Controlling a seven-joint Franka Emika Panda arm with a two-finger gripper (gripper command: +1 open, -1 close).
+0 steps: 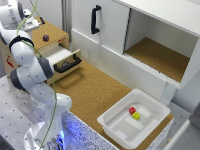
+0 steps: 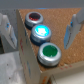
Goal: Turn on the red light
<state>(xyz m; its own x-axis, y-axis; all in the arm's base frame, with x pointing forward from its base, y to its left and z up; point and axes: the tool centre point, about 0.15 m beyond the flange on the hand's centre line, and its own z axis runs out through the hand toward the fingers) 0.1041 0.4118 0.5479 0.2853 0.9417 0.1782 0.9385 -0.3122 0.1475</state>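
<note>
Fingers (image 2: 7, 31) stand spread, empty, above the rigid red button (image 2: 33, 18); its flat cap probably needs one firm central press.

The arm (image 1: 31, 75) rises from its base at the lower part of the exterior view's left, white links joined by dark grey joints. It bends up and back toward the top corner on the exterior view's left, where the wrist sits. A green cable runs along it. The gripper (image 2: 40, 22) itself is cut off there, so its state is hard to judge from outside. In the wrist view, the two fingers (image 2: 6, 31) stand well apart, one at each side, pale and blurred, with nothing between them.
</note>
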